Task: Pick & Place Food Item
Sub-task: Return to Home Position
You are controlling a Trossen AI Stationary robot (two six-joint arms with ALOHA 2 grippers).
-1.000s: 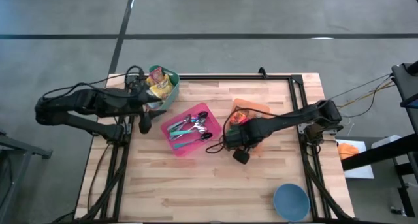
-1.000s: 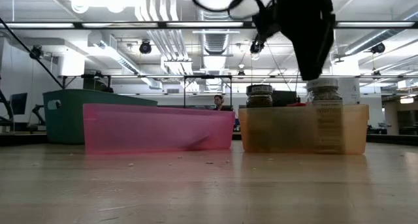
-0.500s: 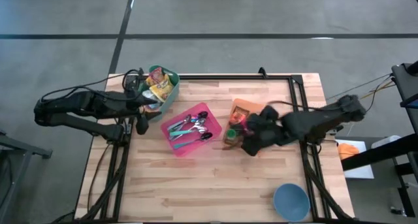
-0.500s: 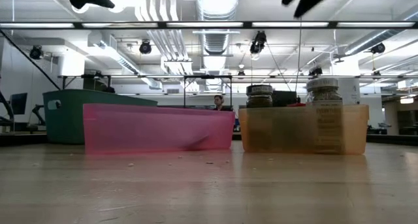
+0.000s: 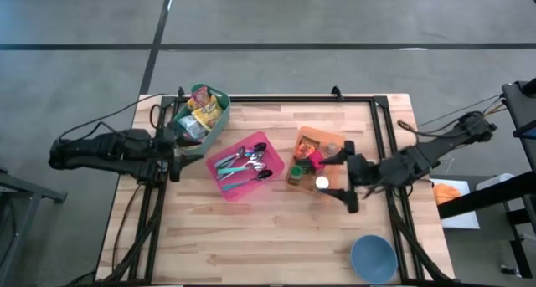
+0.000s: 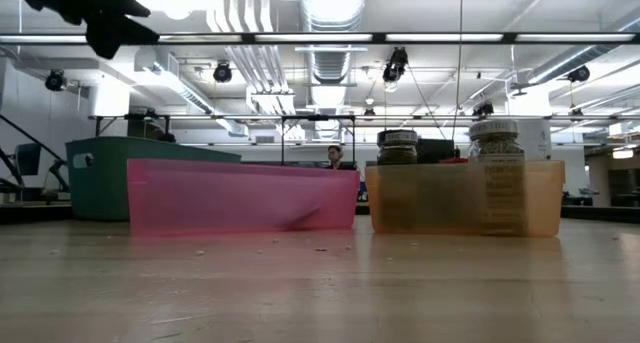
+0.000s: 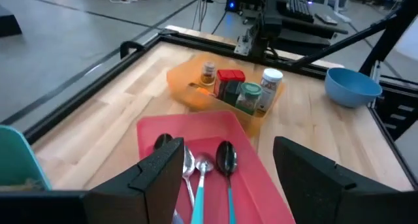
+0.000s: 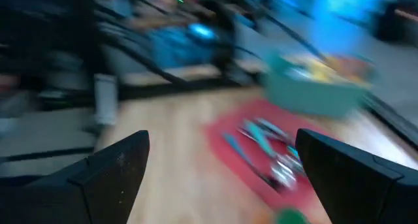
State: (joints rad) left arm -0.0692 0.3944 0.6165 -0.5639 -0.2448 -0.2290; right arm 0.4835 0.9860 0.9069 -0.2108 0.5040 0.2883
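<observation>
A green bin (image 5: pixel 219 120) at the table's far left holds yellow snack packets (image 5: pixel 203 110). An orange bin (image 5: pixel 325 136) right of centre holds several spice jars (image 7: pixel 243 93), one with a white lid (image 5: pixel 322 183). My left gripper (image 5: pixel 175 151) hovers open at the table's left edge beside the green bin, with nothing between its fingers (image 7: pixel 160 175). My right gripper (image 5: pixel 347 176) hangs open just right of the orange bin, pointing nearly level toward it and holding nothing; its wrist view is blurred.
A pink bin (image 5: pixel 231 190) with spoons and other cutlery (image 5: pixel 245 163) sits between the green and orange bins. A blue bowl (image 5: pixel 373 258) stands at the near right corner. Black frame rails (image 5: pixel 301 97) run along the table's edges. Bare wood lies along the near side.
My right gripper has risen from above the orange bin's jars, drawn back toward the table's right edge and tipped from pointing down to nearly level, staying open. My left gripper has sunk and drawn back a little toward the left edge. The jars stand as before.
</observation>
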